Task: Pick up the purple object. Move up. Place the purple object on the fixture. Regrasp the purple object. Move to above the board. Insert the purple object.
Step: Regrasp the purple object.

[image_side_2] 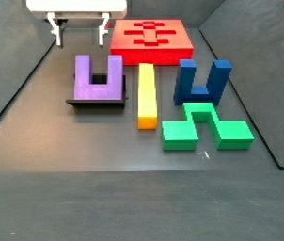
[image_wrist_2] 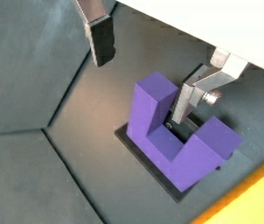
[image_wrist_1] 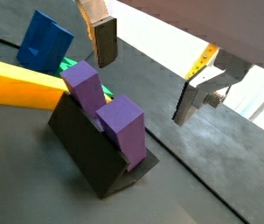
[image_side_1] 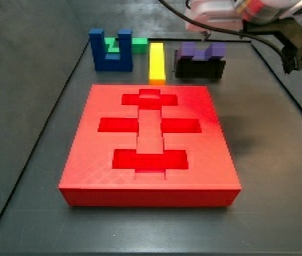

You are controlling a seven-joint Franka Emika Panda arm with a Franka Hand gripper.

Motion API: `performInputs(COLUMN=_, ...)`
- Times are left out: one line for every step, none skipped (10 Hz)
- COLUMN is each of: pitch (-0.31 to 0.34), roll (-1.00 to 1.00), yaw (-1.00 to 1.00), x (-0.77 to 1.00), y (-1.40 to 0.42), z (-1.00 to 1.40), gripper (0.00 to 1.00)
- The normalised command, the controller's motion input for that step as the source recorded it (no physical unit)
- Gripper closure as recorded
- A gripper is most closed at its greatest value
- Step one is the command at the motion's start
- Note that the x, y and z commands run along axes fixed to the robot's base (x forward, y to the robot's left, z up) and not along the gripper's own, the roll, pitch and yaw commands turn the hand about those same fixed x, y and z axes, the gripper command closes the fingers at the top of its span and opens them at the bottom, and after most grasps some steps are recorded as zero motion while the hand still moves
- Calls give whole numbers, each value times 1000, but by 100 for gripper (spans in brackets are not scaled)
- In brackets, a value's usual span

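Looking at your gripper: the gripper (image_side_2: 82, 35) hangs above the bench, behind the purple piece, flat silver fingers (image_wrist_2: 98, 39) spread wide with nothing between them.
Purple piece: your chunky U-shaped purple plastic block (image_side_2: 98, 79) sits on the small black box-like fixture (image_side_2: 96, 102), prongs up, touching no finger in both wrist views (image_wrist_1: 108, 110) (image_wrist_2: 176, 136).
Fixture spot: it stands on the dark grey bench (image_side_2: 82, 141), just beside the long yellow bar (image_side_2: 146, 94).
Board: the large flat red slab with brighter cross-shaped slots (image_side_1: 150, 145) lies well apart from the gripper (image_side_1: 207, 36) in a side view, slots bare.
Neighbours: a dark blue notched block (image_side_2: 202, 81) stands beyond the yellow bar, with a green stepped piece (image_side_2: 205, 127) near it.
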Motion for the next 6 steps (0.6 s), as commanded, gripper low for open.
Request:
performInputs(pitch=403, roll=389, yaw=434, x=249, y=0, z=-229, gripper=0)
performInputs(pitch=423, roll=414, yaw=411, x=209, y=0, z=-240, gripper=0)
performInputs(pitch=414, roll=411, yaw=386, x=214, y=0, z=-231, gripper=0)
performInputs(pitch=386, roll=366, yaw=317, x=380, y=-31, z=-183, gripper=0)
performInputs(pitch=220, roll=180, yaw=283, x=734, y=-123, z=-106, gripper=0)
performInputs(pitch=0, roll=0, yaw=86, x=689, y=-157, z=-14, gripper=0)
